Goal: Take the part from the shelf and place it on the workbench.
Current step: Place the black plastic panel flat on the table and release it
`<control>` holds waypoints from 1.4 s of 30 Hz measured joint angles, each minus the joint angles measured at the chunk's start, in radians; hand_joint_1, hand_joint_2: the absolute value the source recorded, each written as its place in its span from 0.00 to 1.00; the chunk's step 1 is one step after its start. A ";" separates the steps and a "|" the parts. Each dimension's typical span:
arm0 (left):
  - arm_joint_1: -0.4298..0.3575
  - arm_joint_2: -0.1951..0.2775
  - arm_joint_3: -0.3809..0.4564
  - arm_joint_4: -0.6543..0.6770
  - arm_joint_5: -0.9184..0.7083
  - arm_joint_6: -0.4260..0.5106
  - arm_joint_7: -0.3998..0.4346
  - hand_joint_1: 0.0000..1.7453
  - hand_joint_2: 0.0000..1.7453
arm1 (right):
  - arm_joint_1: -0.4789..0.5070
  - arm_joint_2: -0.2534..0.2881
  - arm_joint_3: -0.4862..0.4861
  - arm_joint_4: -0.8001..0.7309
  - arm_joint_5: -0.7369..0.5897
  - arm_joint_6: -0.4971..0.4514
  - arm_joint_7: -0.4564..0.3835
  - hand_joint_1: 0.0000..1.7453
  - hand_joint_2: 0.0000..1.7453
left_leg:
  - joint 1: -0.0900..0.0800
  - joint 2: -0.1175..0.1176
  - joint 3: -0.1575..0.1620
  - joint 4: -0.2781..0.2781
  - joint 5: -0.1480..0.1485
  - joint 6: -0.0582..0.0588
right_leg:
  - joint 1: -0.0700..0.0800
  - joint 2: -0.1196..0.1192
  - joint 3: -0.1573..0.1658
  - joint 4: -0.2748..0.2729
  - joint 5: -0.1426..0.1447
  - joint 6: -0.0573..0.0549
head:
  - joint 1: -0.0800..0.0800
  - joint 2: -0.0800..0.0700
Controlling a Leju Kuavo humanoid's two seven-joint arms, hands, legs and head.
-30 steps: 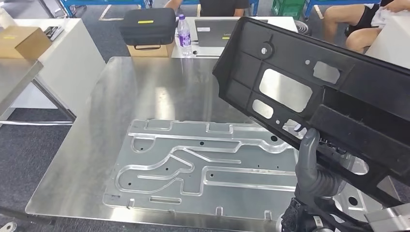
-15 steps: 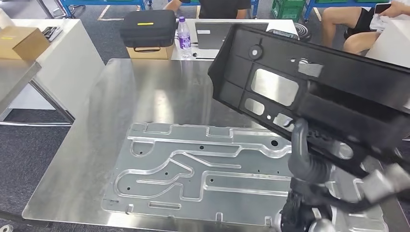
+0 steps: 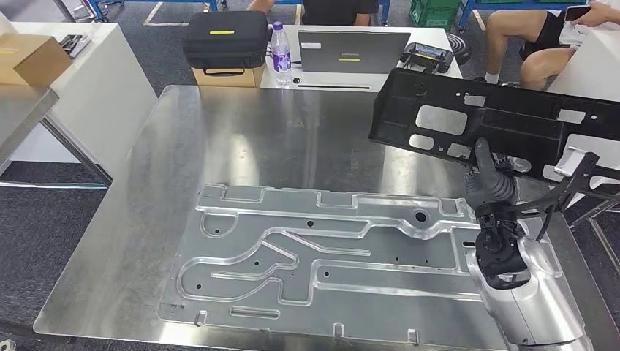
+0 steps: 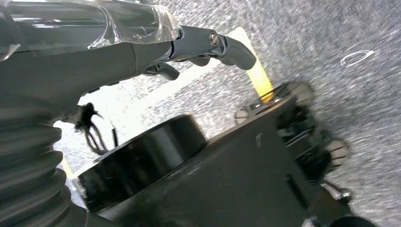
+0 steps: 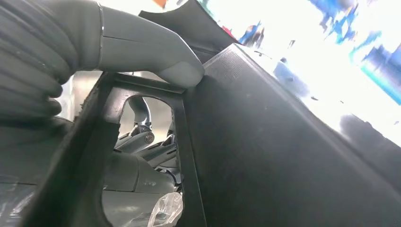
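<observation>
Right robot hand [image 3: 488, 191] clamped on black part [image 3: 504, 126], now lower and flatter, carried above tabletop's [image 3: 241, 139] right edge. Left robot hand [image 4: 189, 45] hanging, fingers apart, empty. Laptop [image 3: 351, 51] now uncovered beyond.

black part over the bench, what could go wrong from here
The right hand grips the long black part at one spot on its lower edge, so it could tip or slip. It hangs partly beyond the workbench edge and might land overhanging. Set down carelessly, it could strike the grooved metal plate.
</observation>
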 joint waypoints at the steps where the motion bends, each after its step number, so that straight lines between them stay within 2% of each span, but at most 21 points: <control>1: 0.000 0.000 -0.002 0.000 0.000 0.002 -0.002 0.00 1.00 | -0.003 -0.008 -0.005 0.022 0.004 -0.014 0.007 1.00 1.00 | 0.001 0.001 0.004 -0.006 0.003 0.006 | -0.002 0.000 0.002 -0.002 -0.001 0.006 | 0.000 0.000; 2: -0.001 0.000 -0.004 0.000 0.000 0.007 -0.006 0.00 1.00 | -0.007 -0.016 -0.009 0.044 0.009 -0.029 0.014 1.00 1.00 | 0.001 -0.001 0.008 -0.013 0.006 0.007 | -0.002 0.000 0.005 -0.005 0.003 0.005 | 0.001 0.000; 5: -0.004 0.000 -0.005 0.000 0.009 0.033 -0.024 0.00 1.00 | -0.022 -0.039 -0.016 0.100 0.028 -0.064 0.028 1.00 1.00 | -0.004 -0.004 0.016 -0.023 0.010 0.003 | 0.002 -0.003 0.015 -0.018 0.008 -0.027 | 0.003 0.000; 6: -0.005 0.001 -0.005 0.000 0.016 0.043 -0.029 0.00 1.00 | -0.025 -0.045 -0.017 0.114 0.035 -0.069 0.032 1.00 1.00 | -0.005 -0.004 0.015 -0.022 0.009 0.005 | 0.002 -0.003 0.017 -0.022 0.006 -0.030 | 0.004 0.000; 11: -0.007 0.001 -0.005 0.000 0.057 0.069 -0.068 0.00 1.00 | -0.039 -0.055 -0.005 0.160 0.081 -0.067 0.075 1.00 1.00 | -0.007 -0.002 0.011 -0.020 0.008 0.009 | 0.001 -0.003 0.018 -0.028 0.011 -0.012 | 0.005 0.000; 14: -0.010 0.000 0.001 0.000 0.094 0.101 -0.134 0.00 1.00 | -0.068 -0.048 0.041 0.191 0.132 -0.037 0.116 1.00 1.00 | -0.007 -0.001 0.011 -0.019 0.008 0.010 | 0.001 -0.003 0.017 -0.028 0.012 0.000 | 0.005 0.000; 17: -0.015 -0.005 0.019 0.000 0.162 0.134 -0.272 0.00 1.00 | -0.090 -0.033 0.109 0.215 0.176 -0.003 0.138 1.00 1.00 | -0.004 -0.001 0.011 -0.019 0.009 0.011 | 0.003 -0.004 0.017 -0.028 0.012 0.001 | 0.005 0.000; 20: -0.016 -0.013 0.061 -0.001 0.249 0.104 -0.417 0.00 1.00 | -0.096 -0.021 0.175 0.228 0.200 0.018 0.151 1.00 1.00 | 0.000 -0.001 0.011 -0.020 0.010 0.010 | 0.007 -0.005 0.017 -0.028 0.012 0.001 | 0.005 0.000; 23: -0.018 -0.019 0.096 -0.001 0.277 0.078 -0.458 0.00 1.00 | -0.098 -0.013 0.226 0.237 0.206 0.024 0.154 1.00 1.00 | 0.003 -0.001 0.011 -0.021 0.011 0.009 | 0.010 -0.005 0.016 -0.028 0.012 0.001 | 0.005 0.000; 27: -0.021 -0.023 0.141 -0.001 0.318 0.030 -0.490 0.00 0.00 | -0.110 -0.004 0.278 0.249 0.221 0.051 0.160 0.00 0.00 | 0.005 -0.001 0.011 -0.022 0.011 0.008 | 0.012 -0.005 0.016 -0.028 0.012 0.001 | 0.005 0.000; 29: -0.028 -0.024 0.160 -0.001 0.322 0.029 -0.467 0.00 0.00 | -0.125 0.010 0.310 0.257 0.231 0.067 0.161 0.00 0.00 | 0.005 0.000 0.011 -0.022 0.012 0.008 | 0.012 -0.004 0.015 -0.027 0.012 0.001 | 0.005 0.000; 32: -0.037 -0.026 0.178 -0.001 0.314 0.045 -0.428 0.00 0.75 | -0.143 0.034 0.350 0.271 0.237 0.081 0.159 0.00 0.00 | 0.006 0.000 0.011 -0.022 0.012 0.006 | 0.012 -0.004 0.015 -0.027 0.012 0.001 | 0.005 0.000; 33: -0.038 -0.026 0.183 -0.001 0.313 0.051 -0.418 0.00 0.75 | -0.149 0.040 0.361 0.275 0.238 0.083 0.158 0.00 0.00 | 0.006 0.000 0.011 -0.022 0.013 0.006 | 0.013 -0.004 0.015 -0.027 0.012 0.001 | 0.005 0.000; 36: -0.039 -0.027 0.193 -0.001 0.306 0.067 -0.368 0.00 0.00 | -0.161 0.052 0.385 0.286 0.238 0.091 0.154 0.00 0.00 | 0.006 -0.001 0.010 -0.022 0.013 0.006 | 0.013 -0.004 0.015 -0.027 0.012 0.001 | 0.005 0.000; 42: -0.035 -0.027 0.197 -0.001 0.284 0.062 -0.237 0.00 0.00 | -0.177 0.069 0.412 0.310 0.229 0.104 0.139 0.00 0.00 | 0.006 -0.001 0.010 -0.022 0.013 0.006 | 0.013 -0.004 0.015 -0.027 0.012 0.000 | 0.005 0.000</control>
